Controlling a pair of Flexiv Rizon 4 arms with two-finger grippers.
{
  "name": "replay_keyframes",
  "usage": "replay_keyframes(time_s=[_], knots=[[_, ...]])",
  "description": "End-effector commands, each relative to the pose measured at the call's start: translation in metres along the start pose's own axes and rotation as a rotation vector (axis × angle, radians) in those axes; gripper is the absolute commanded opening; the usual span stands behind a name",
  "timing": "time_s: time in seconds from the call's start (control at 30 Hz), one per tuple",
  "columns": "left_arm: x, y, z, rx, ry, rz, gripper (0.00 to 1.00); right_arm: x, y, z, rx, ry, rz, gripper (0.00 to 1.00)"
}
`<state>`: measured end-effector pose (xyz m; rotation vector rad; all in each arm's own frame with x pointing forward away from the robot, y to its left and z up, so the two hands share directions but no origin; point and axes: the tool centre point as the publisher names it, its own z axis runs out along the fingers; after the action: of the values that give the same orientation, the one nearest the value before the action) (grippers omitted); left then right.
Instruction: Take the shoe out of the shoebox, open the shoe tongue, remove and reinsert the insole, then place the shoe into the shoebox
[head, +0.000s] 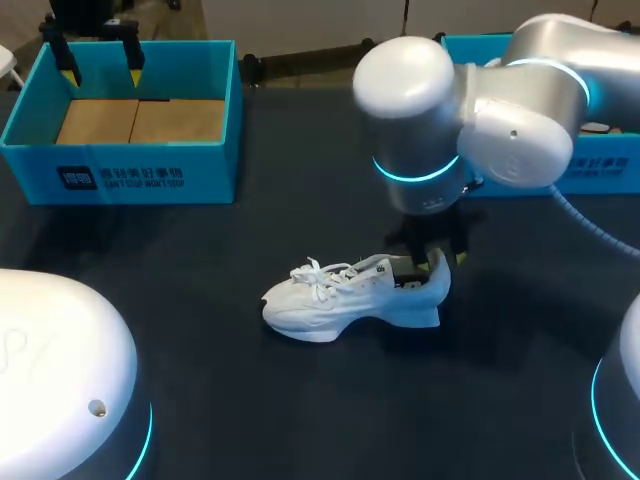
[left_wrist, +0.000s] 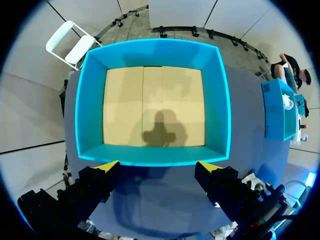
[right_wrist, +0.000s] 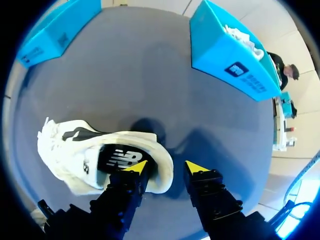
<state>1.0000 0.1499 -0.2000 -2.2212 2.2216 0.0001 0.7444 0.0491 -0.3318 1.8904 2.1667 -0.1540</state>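
Head view: white sneaker upright on its sole near the middle of the dark table, toe to 9 o'clock, heel to 3 o'clock, already out of the box. Smooth upper, loose laces, chunky moulded sole. Right gripper down at the heel, probably to steady the shoe or get at the insole. Teal shoebox at 10 o'clock from the shoe, well apart; open top, stiff straight walls. Left gripper over its far side, seemingly parked out of the way. Second teal box at 2 o'clock, behind the right arm.

Left wrist view: left gripper spread wide, holding nothing, hovering at the near wall of the teal shoebox. Flat tan cardboard floor, gripper's shadow across it.

Right wrist view: right gripper parted, straddling the padded heel collar. One finger inside the opening above the dark printed insole, the other outside with a sliver of table showing between, so no grip yet by the look of it.
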Motion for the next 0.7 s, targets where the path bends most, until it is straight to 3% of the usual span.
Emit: replay_keyframes(time_s=[0.03, 0.07, 0.13, 0.2, 0.4, 0.5, 0.7], knots=[[0.0, 0.0, 0.0, 0.0, 0.0, 0.0, 1.0, -0.011, -0.007, -0.02, -0.056, 0.042, -0.055, 0.48], [0.0, 0.0, 0.0, 0.0, 0.0, 0.0, 1.0, -0.011, -0.007, -0.023, -0.069, 0.064, -0.092, 0.52], [0.0, 0.0, 0.0, 0.0, 0.0, 0.0, 1.0, -0.007, -0.007, -0.031, -0.105, 0.094, -0.187, 0.89], [0.0, 0.0, 0.0, 0.0, 0.0, 0.0, 1.0, -0.003, -0.007, -0.035, -0.129, 0.112, -0.264, 1.0], [0.0, 0.0, 0.0, 0.0, 0.0, 0.0, 1.0, 0.015, -0.006, -0.049, -0.258, 0.101, -0.537, 1.0], [0.0, 0.0, 0.0, 0.0, 0.0, 0.0, 1.0, 0.025, -0.003, -0.055, -0.286, 0.071, -0.646, 1.0], [0.0, 0.0, 0.0, 0.0, 0.0, 0.0, 1.0, 0.027, 0.0, -0.055, -0.276, 0.047, -0.636, 1.0]])
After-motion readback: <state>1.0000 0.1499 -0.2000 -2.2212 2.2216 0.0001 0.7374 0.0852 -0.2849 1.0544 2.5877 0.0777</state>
